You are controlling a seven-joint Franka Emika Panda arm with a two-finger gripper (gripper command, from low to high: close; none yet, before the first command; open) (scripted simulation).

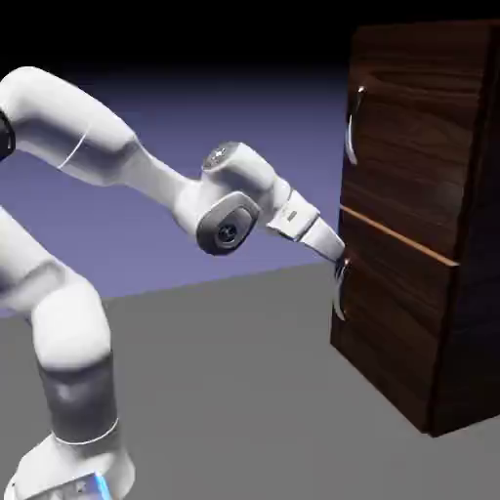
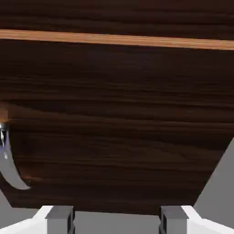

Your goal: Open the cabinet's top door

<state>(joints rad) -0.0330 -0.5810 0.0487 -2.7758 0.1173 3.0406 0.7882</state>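
The cabinet (image 1: 420, 215) is a tall dark wood-grain box at the exterior view's right. Its top door (image 1: 410, 127) looks flush with the cabinet front and carries a curved silver handle (image 1: 352, 127) near its left edge. An orange-tan strip (image 1: 395, 237) marks the door's lower edge. My gripper (image 1: 339, 256) is below that strip, out in front of the lower panel, well to the right of its handle (image 1: 339, 293) in the hand view. In the hand view the fingertips (image 2: 59, 219) stand wide apart with nothing between them. The lower panel (image 2: 119, 123) fills that view, and the strip (image 2: 114, 40) runs across its top.
The lower handle (image 2: 9, 169) curves at the hand view's left edge, outside the fingers. Grey table (image 1: 225, 391) stretches from the robot's base to the cabinet's foot.
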